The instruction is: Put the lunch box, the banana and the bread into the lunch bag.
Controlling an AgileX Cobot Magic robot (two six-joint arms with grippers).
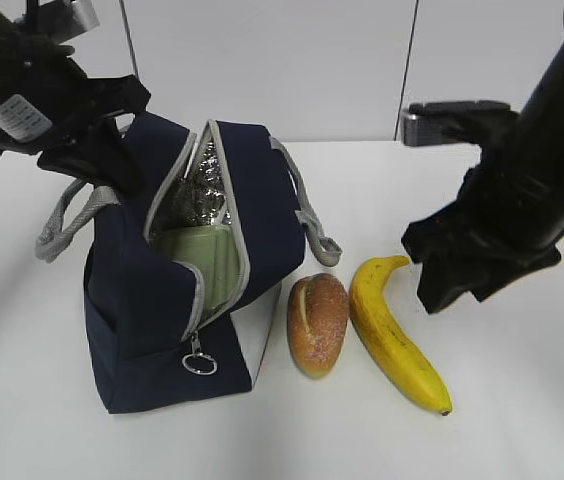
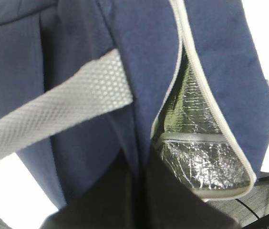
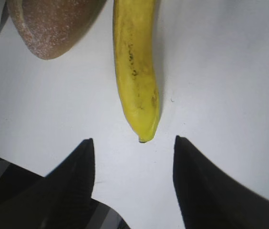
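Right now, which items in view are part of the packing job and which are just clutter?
Job items:
lunch bag, open
lunch box, already inside the bag
bread, on the table beside the bag
banana, next to the bread
right end effector, open near the banana's end

Just lying about:
nothing apart from the table
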